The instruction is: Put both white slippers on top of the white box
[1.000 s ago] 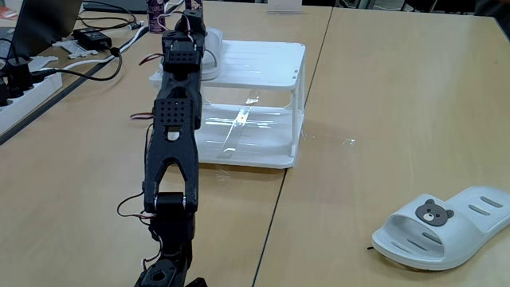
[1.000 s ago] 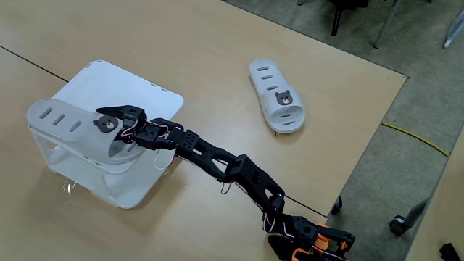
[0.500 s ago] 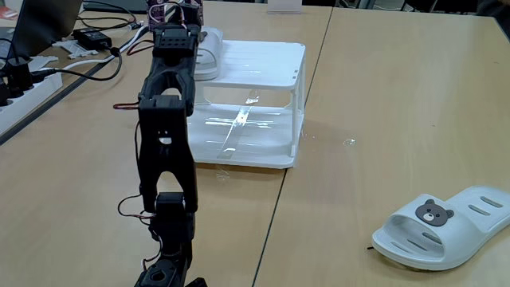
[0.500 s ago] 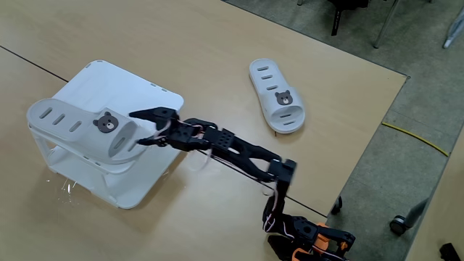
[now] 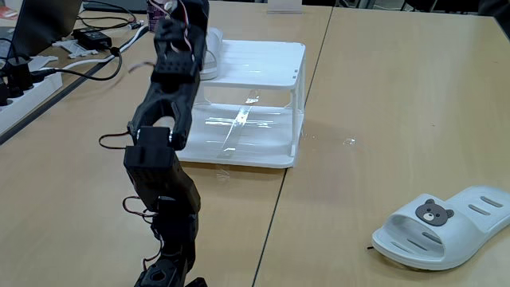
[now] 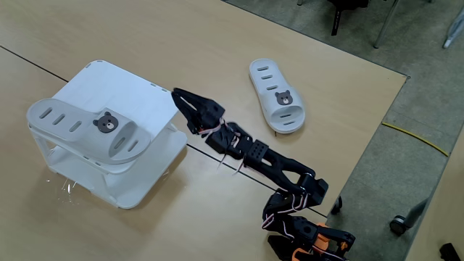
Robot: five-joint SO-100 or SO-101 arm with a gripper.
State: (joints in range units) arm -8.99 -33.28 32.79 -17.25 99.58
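Observation:
One white slipper [image 6: 76, 127] lies on the flat top of the white box [image 6: 138, 90], bear face up, its toe end resting just inside the box's near edge; in the low fixed view the same slipper [image 5: 210, 49] shows behind the arm on the white box [image 5: 263, 60]. The other white slipper [image 6: 276, 95] lies on the bare table, also seen as the white slipper [image 5: 446, 226] at the front right. My gripper [image 6: 183, 110] hangs shut and empty just right of the box's corner, clear of both slippers. The arm [image 5: 163, 135] is folded upward.
A power strip [image 5: 20, 84], a black adapter [image 5: 94, 37], cables and a laptop crowd the table's left side in the low fixed view. The table edge [image 6: 377, 130] runs close behind the loose slipper, with floor and a yellow cable [image 6: 417, 138] beyond.
The gripper has let go of the slipper on the box and drawn back to the right, off the box top. The arm has folded up at its elbow. Both slippers stay put.

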